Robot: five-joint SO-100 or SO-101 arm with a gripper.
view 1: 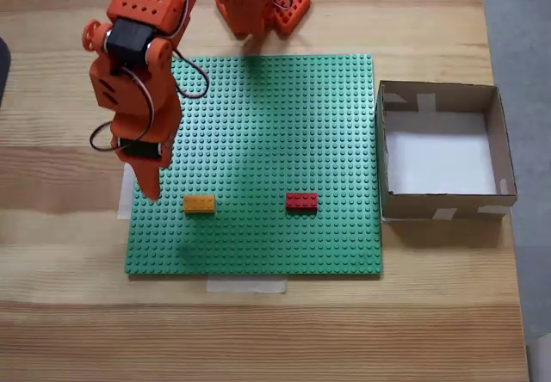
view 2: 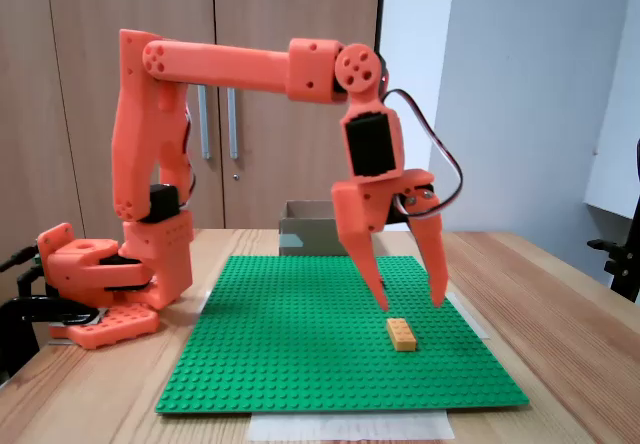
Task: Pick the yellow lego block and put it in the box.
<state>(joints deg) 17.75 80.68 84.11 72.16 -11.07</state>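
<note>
A green studded baseplate (view 1: 258, 141) lies on the pale wood worktop (view 1: 69, 313); wooden cupboards (view 2: 120, 4) stand behind. Above the baseplate, the jaws (view 2: 408, 302) hang apart, empty.

The worktop (view 1: 258, 330) is pale wood with visible grain, lit evenly. In a fixed view, grey floor (view 1: 525, 38) shows past its right edge. In the other fixed view, wooden cabinet doors (view 2: 90, 84) with vertical metal handles (view 2: 232, 122) stand behind the worktop. A plain white wall (view 2: 520, 84) lies to their right.
</note>
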